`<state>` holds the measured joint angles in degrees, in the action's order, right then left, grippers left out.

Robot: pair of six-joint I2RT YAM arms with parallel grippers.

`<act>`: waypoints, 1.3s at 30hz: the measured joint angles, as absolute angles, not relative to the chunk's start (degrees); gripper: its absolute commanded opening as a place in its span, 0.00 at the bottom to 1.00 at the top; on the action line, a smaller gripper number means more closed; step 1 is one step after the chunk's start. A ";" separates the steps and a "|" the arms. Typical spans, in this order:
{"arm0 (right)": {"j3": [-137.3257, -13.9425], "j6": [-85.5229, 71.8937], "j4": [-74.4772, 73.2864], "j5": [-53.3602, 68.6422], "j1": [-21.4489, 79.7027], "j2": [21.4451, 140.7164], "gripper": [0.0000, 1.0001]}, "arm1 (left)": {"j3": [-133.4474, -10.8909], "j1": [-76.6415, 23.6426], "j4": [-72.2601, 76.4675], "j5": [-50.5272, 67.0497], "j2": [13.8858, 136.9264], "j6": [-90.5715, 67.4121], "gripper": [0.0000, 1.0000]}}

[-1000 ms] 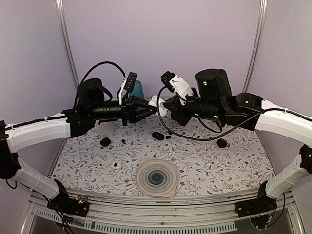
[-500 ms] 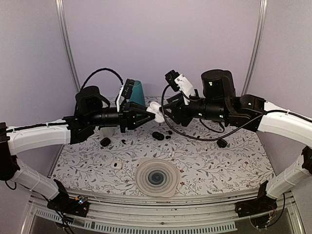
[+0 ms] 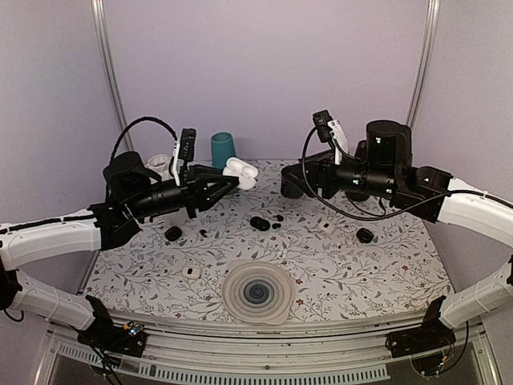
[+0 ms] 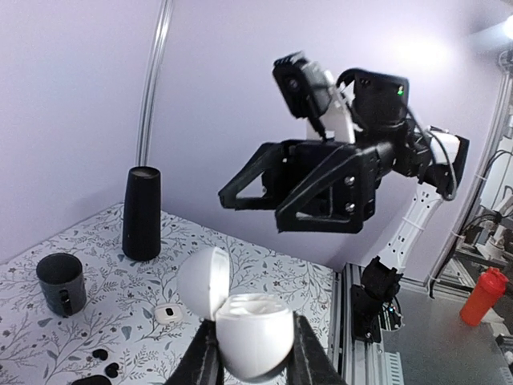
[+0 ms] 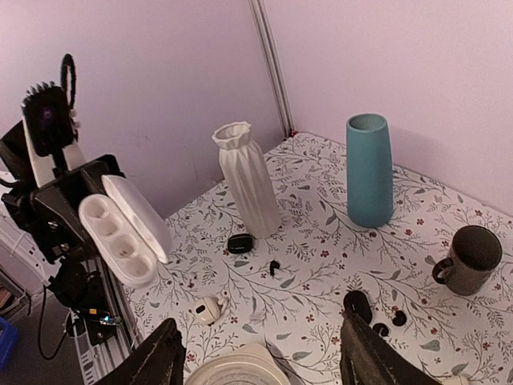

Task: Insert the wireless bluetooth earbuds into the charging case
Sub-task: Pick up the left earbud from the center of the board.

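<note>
Holding the charging case (image 3: 239, 170) up off the table in the left gripper (image 3: 228, 180), jaws pinched tight on the lower shell, lid flipped open. Upper centre-left in the top view, left edge in the right wrist view. Looks lifted and tilted like that to turn the wells toward the other arm, so a bud can go in mid-air rather than on the table. The wells look empty in the right wrist view.

Got the right gripper (image 3: 290, 184) spread wide with nothing between the fingers, upper centre-right, apart from the case with a bare gap between. Reads as free to go fetch a bud.

Task bits down on the table: black earbuds (image 3: 277, 226) dead centre of the top view, just right of an open black case (image 3: 259, 223). One more black bud (image 3: 203, 233) further left. Also two small white pieces (image 3: 190, 272), lower left and right of centre; too small to call bud or case.

Around: teal vase (image 3: 223, 148) just behind the held case, white vase (image 5: 247, 178) behind the left arm, black mug (image 5: 469, 257) at the right edge of the right wrist view, ribbed round disc (image 3: 256, 293) bottom centre, two shut black cases (image 3: 173, 233) left and right.

Nothing between the grippers. Would watch the teal vase behind the case and the clutter round the central buds.
</note>
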<state>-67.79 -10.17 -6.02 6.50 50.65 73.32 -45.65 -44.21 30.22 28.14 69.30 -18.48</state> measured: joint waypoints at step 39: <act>-59.75 -23.86 -6.81 11.70 48.38 103.90 0.30 | -41.25 -41.54 35.79 26.96 64.31 -19.99 0.00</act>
<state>-59.75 -23.86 -6.81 11.70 48.38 103.90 -41.25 -41.54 35.79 26.96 64.31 -19.99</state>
